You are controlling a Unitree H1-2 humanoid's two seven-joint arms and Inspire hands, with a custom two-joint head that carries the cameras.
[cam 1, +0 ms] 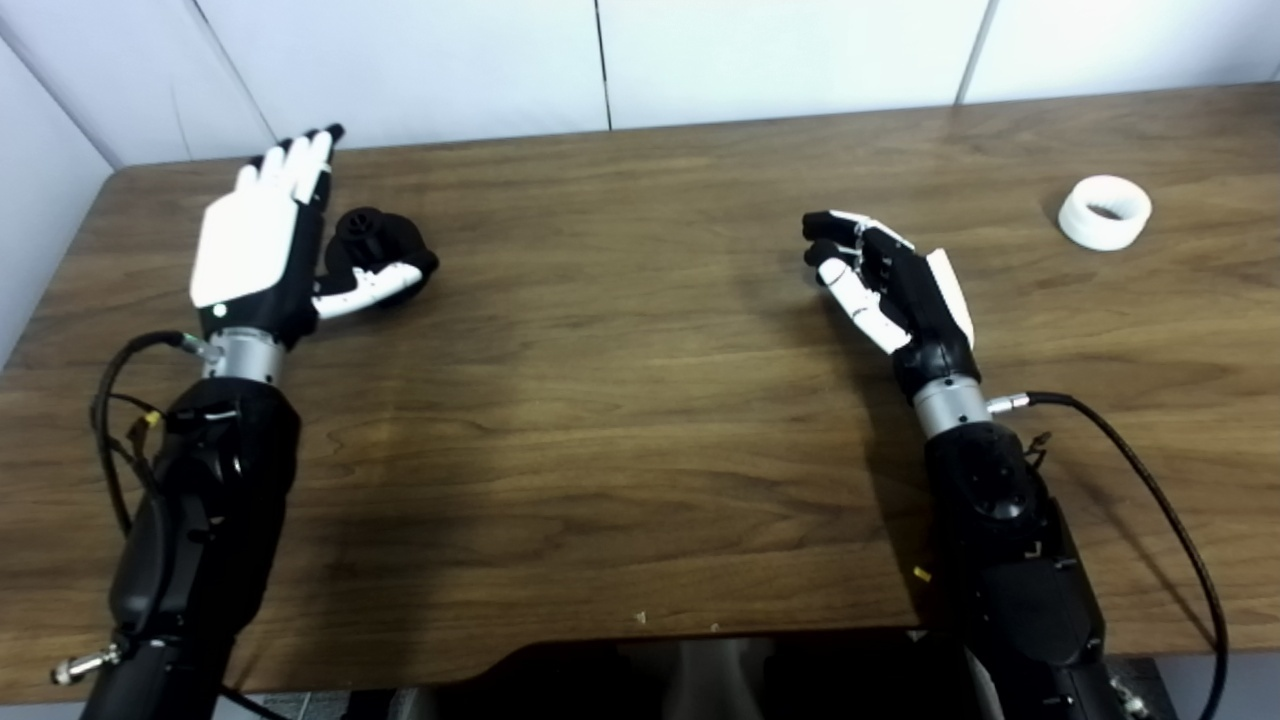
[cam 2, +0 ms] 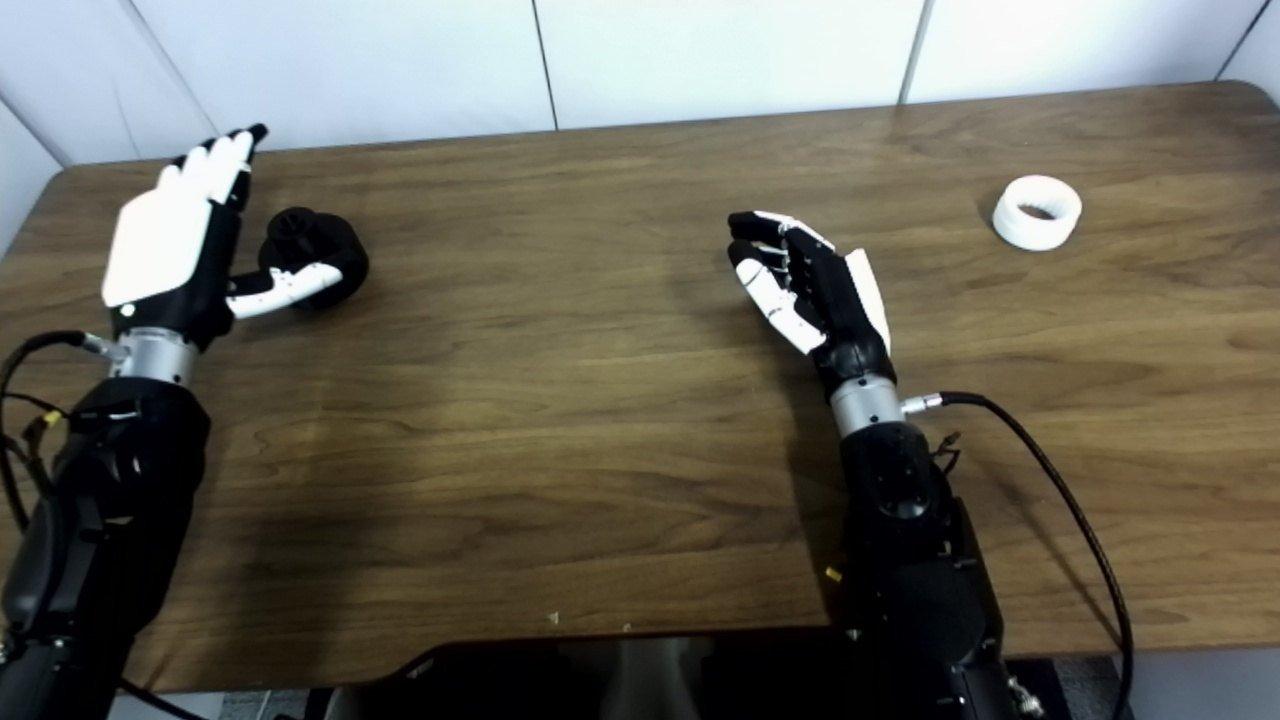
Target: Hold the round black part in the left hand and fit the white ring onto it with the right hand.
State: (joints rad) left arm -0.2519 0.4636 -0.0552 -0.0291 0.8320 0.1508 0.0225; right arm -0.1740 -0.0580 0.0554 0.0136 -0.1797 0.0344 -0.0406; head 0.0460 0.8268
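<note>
The round black part (cam 1: 385, 240) lies on the wooden table at the back left. My left hand (cam 1: 262, 240) stands just left of it, fingers stretched out and apart, thumb reaching along the part's near side; it holds nothing. The white ring (cam 1: 1104, 211) rests flat at the far right of the table. My right hand (cam 1: 890, 285) hovers near the table's middle right, well to the left of the ring, its fingers loosely curled and apart, with nothing in them.
The wooden table (cam 1: 620, 400) is bordered by a white panelled wall (cam 1: 600, 60) at the back. A black cable (cam 1: 1150, 480) loops from the right wrist over the table; more cables (cam 1: 115, 420) hang by the left forearm. The near edge has a dark cut-out (cam 1: 700, 670).
</note>
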